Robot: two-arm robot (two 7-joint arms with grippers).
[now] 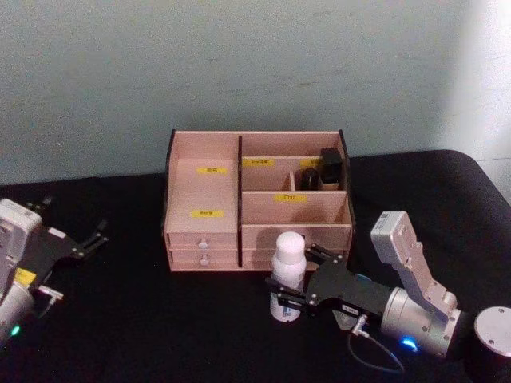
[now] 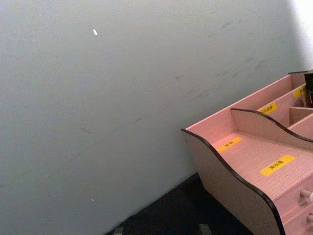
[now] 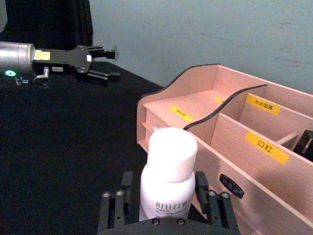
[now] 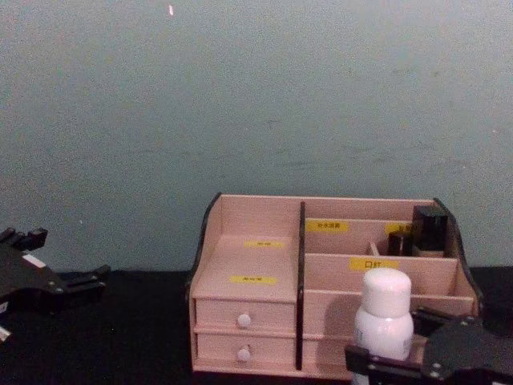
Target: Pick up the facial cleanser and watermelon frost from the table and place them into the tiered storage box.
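The facial cleanser (image 1: 289, 247), a white bottle with a round white cap, stands upright on the black table just in front of the tiered storage box (image 1: 204, 191). My right gripper (image 1: 292, 276) reaches in from the right and is closing on the bottle's lower body. In the right wrist view the facial cleanser (image 3: 168, 161) sits between the two black fingers (image 3: 113, 211), beside the box (image 3: 195, 105). My left gripper (image 1: 100, 235) rests open at the far left, well away from the box. The watermelon frost is partly in view beneath my right gripper.
Two dark items (image 1: 330, 166) stand in the box's upper right compartment. Two white-knobbed drawers (image 4: 244, 320) face me at the lower left of the box. A grey cylinder (image 1: 495, 331) sits at the right edge. A pale wall (image 2: 122, 98) rises behind the table.
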